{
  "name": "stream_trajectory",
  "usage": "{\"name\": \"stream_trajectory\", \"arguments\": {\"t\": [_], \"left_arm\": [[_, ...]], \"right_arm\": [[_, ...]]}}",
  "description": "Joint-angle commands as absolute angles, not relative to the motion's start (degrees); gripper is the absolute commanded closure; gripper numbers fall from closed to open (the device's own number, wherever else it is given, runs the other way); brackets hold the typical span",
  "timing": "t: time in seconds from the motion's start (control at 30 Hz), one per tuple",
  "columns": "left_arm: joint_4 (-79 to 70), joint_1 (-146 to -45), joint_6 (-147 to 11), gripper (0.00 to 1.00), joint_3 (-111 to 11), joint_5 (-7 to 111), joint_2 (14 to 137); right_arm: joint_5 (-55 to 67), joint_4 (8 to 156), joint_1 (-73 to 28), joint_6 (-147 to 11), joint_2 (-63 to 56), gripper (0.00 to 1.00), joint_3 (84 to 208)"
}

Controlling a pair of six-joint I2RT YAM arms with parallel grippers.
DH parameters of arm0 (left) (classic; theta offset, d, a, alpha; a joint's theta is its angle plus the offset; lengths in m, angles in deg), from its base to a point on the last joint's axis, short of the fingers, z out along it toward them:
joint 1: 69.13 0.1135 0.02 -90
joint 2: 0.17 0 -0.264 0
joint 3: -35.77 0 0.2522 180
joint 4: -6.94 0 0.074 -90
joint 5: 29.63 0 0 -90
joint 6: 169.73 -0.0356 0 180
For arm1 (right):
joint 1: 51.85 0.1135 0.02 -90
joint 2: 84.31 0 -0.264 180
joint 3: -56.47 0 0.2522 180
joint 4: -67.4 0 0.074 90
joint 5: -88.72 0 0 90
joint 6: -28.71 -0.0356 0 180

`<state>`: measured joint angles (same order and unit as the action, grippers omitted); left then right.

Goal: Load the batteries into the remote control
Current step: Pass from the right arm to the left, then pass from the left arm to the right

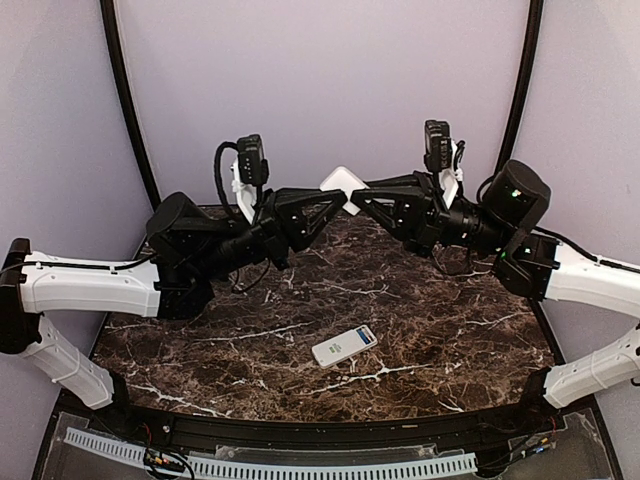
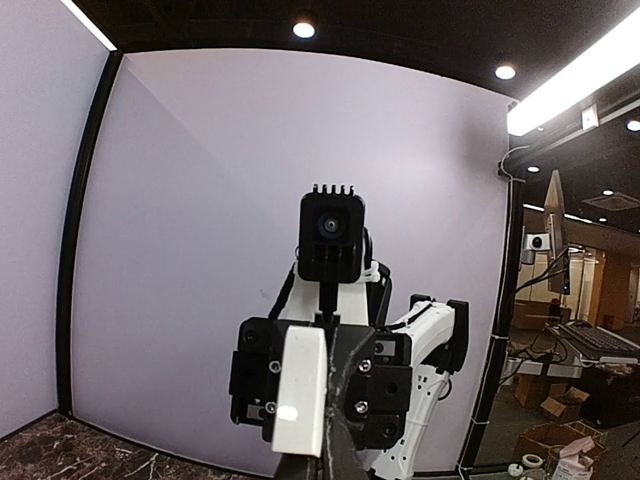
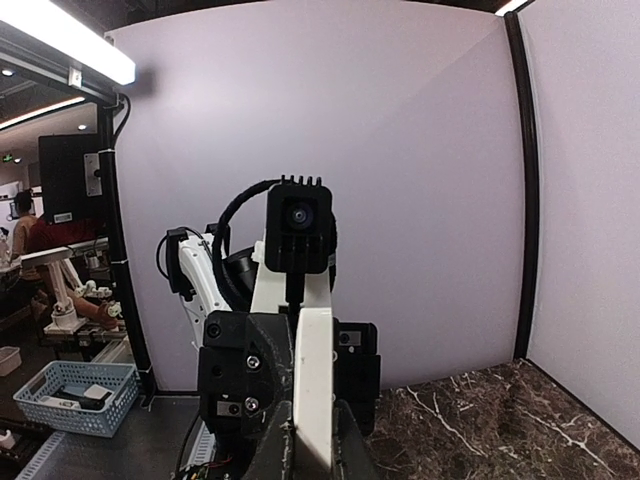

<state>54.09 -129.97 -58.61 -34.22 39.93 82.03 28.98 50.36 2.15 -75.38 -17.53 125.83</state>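
Your left pincer (image 1: 335, 203) and right pincer (image 1: 358, 200) both clamp the white cover plate (image 1: 343, 184) mid-air. The remote control (image 1: 344, 346) lies below on the worktop (image 1: 450, 320), slanted, about midway between arms.

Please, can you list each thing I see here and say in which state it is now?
left gripper: jaws shut on the white plate, raised above the table.
right gripper: jaws shut on that plate from the opposite side.
white plate: in the air, held between both grippers.
remote control: lying flat on the table, untouched, bluish patch at one end.
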Motion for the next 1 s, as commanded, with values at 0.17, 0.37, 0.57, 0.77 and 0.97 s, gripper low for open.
{"name": "stream_trajectory", "arguments": {"t": [0.17, 0.37, 0.57, 0.77, 0.97], "left_arm": [[52.7, -129.8, -60.1, 1.00, -35.0, 39.8, 80.6], [43.2, -129.8, -62.8, 1.00, -34.9, 41.1, 78.0], [27.4, -129.8, -67.1, 1.00, -36.1, 38.4, 76.6], [24.3, -129.8, -67.4, 1.00, -36.4, 33.7, 76.8], [23.9, -129.8, -66.8, 1.00, -36.4, 33.5, 77.6]], "right_arm": [[28.5, 57.3, 2.4, -72.4, -18.1, 1.00, 127.6], [28.8, 76.0, 0.5, -68.5, -20.9, 0.48, 133.6], [35.4, 102.7, -3.4, -62.9, -20.2, 0.01, 143.5], [41.0, 110.4, -4.4, -60.0, -16.4, 0.26, 147.7], [44.8, 110.5, -4.6, -60.4, -13.7, 0.46, 148.6]]}}
